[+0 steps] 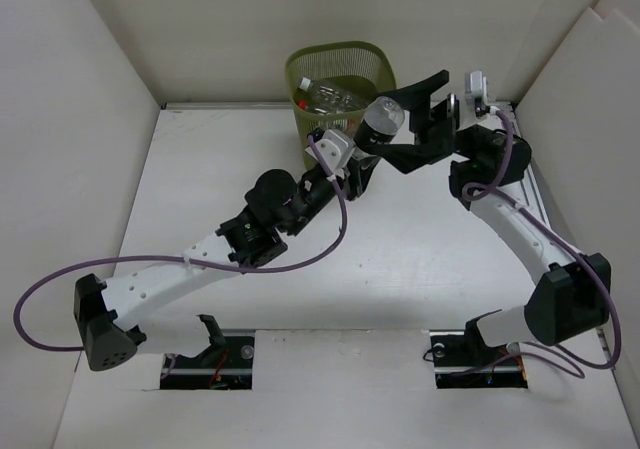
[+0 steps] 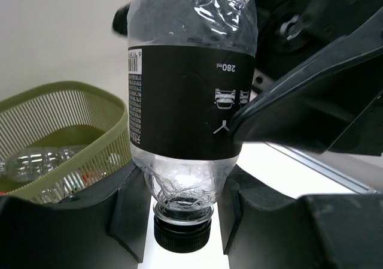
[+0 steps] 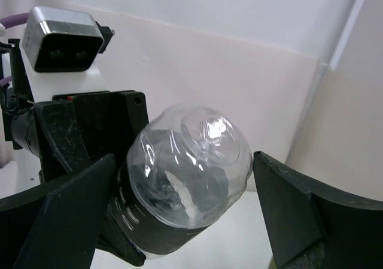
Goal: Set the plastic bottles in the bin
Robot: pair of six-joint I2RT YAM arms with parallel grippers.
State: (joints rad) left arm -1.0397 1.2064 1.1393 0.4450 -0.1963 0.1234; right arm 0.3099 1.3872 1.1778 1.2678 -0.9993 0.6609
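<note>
Left gripper [image 2: 182, 212] pinches the black-labelled bottle [image 2: 185, 95] by its neck, right gripper [image 3: 185, 215] gaping around it; I'd carry it left over the bin [image 1: 300, 114] before releasing.

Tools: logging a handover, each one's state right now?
Left tool: closed on clear crinkly plastic bottle with black label.
Right tool: open around that bottle.

Left white-and-black jointed arm [image 1: 190, 264] is reaching forward and rightward, its black two-finger left gripper [image 1: 366, 159] clamping the neck of a clear black-labelled plastic bottle [image 1: 383, 121]. Right white-and-black jointed arm [image 1: 520, 229] is bending inward, its black two-finger right gripper [image 1: 392, 127] gaping wide either side of the bottle's base.
</note>
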